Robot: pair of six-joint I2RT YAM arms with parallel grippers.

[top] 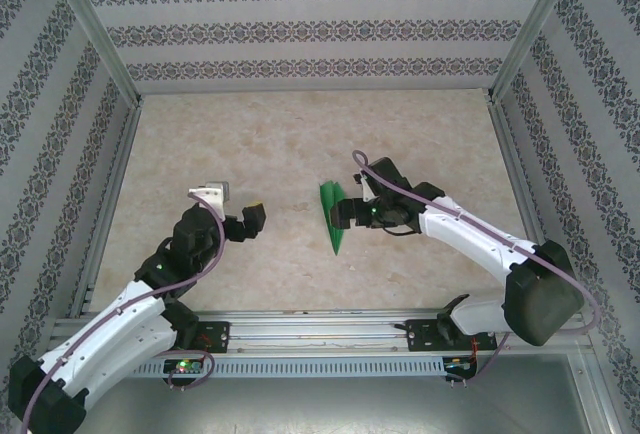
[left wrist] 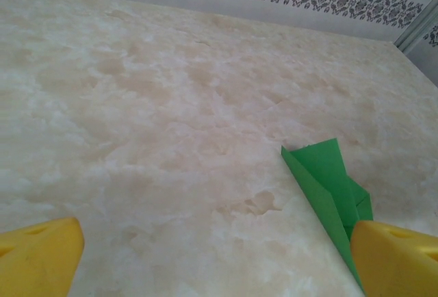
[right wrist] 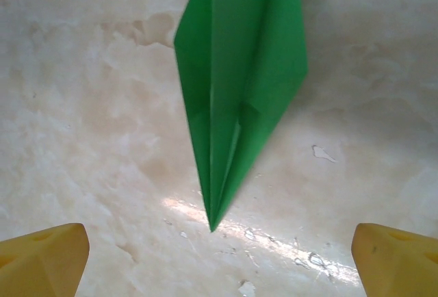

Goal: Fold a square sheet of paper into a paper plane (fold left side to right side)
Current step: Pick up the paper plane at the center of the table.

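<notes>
The left gripper (top: 250,220) hangs over the marbled table (top: 250,144), left of centre and well apart from the plane (top: 333,216). Its jaws are spread wide with nothing between them. In the left wrist view the two yellow fingertips (left wrist: 37,256) sit in the bottom corners. Bare table fills the gap between them at the left gripper (left wrist: 219,263).

In that view the plane (left wrist: 328,181) lies flat on the table to the right, ahead of the right-hand fingertip. Its lower end is hidden behind that fingertip, so I cannot tell whether they touch.

From above, the plane is a slim green dart near the middle of the table. Its wide end points toward the far wall and its tip toward the near edge.

Just to its right is the right gripper (top: 346,212), whose dark fingers overlap the paper's right edge in the top view. Whether it touches the paper there cannot be told.

In the right wrist view the right gripper (right wrist: 219,263) is released. Its yellow fingertips (right wrist: 397,259) stand far apart in the bottom corners and are clear of the paper. The plane (right wrist: 239,71) lies ahead of them with its centre crease running lengthwise. Its folded layers show near the tip, which points toward the open gap and stops short of it. A bright glare lies on the table just beneath the tip.
</notes>
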